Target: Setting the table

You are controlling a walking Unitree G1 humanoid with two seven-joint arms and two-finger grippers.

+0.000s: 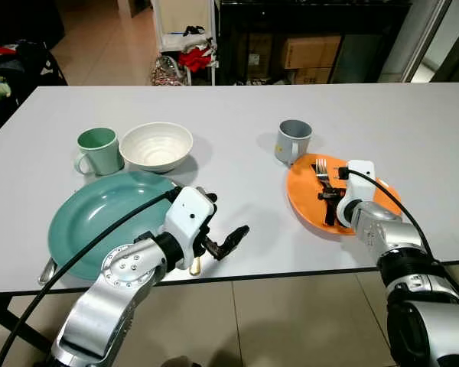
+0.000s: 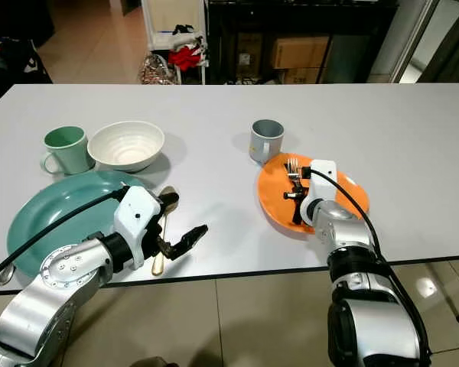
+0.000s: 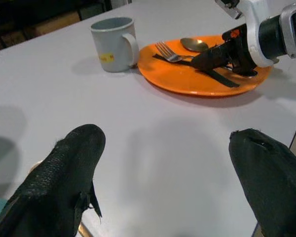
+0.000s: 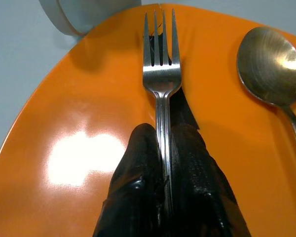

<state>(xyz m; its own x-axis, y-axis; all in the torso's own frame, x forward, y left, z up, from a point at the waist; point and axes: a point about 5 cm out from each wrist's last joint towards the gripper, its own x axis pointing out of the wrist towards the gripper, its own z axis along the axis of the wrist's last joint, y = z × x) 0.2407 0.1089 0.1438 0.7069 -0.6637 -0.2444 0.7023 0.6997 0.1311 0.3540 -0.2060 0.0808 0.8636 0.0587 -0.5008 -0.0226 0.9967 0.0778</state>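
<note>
An orange plate (image 1: 304,205) sits at the table's front right with a silver fork (image 4: 161,74) and a spoon (image 4: 269,55) on it. My right gripper (image 4: 163,132) rests low on the plate, shut on the fork's handle, tines pointing toward the grey mug (image 1: 294,141). At the front left lies a teal plate (image 1: 99,222). My left gripper (image 1: 229,215) hovers open just right of that plate, near the table's front edge, holding nothing. A gold spoon (image 2: 157,264) lies on the table under the left wrist.
A white bowl (image 1: 156,145) and a green mug (image 1: 98,150) stand behind the teal plate. The white table (image 1: 237,107) has bare room in the middle and at the back. Beyond it are shelves with boxes (image 1: 310,52) and a bag on the floor.
</note>
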